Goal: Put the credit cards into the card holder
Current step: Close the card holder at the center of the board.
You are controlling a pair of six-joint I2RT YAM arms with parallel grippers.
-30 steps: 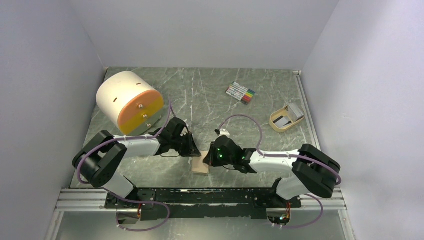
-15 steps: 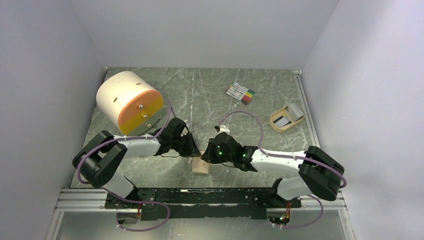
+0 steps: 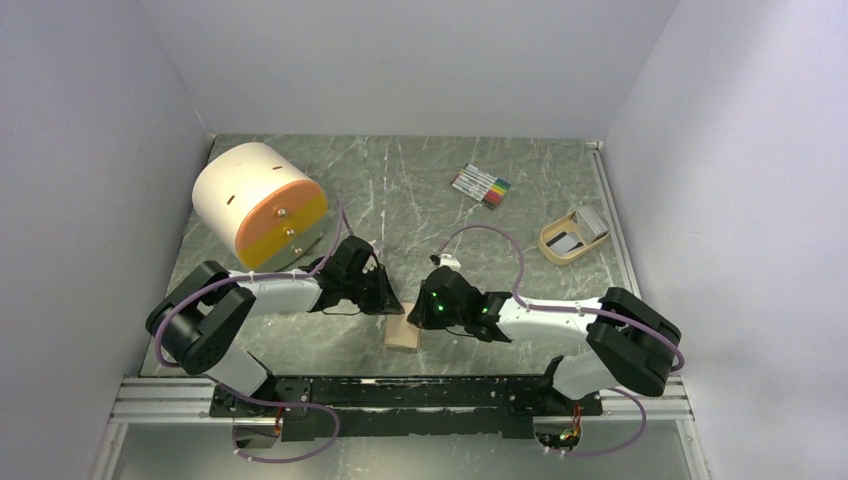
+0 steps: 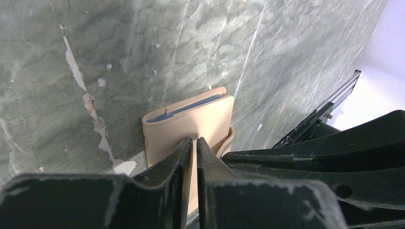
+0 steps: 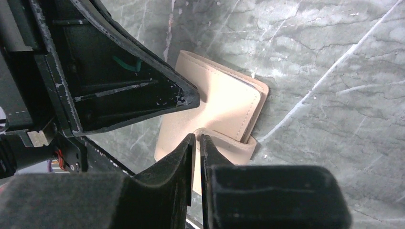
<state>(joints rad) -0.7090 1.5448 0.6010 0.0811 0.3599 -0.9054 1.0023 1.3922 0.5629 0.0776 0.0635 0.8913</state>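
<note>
Near the front edge of the table, between the two arms, the card holder lies folded shut and flat, with both grippers crowded over it. The left gripper comes in from the left and the right gripper from the right, their tips almost meeting above the wallet's far edge.

Each pincer is drawn in to a thin slit. From the right wrist, the right gripper sits right at the near end of the snap tab, which wraps round the edge of the card holder. Whether it actually pinches the tab I cannot tell. From the left wrist, the left gripper points at the wallet's face, and the blue sleeve edge shows on the side farthest from it.

The credit cards are well apart, in the tan tray at the far right. The right arm is the nearer one, so opening the tab looks like the step in hand.
</note>
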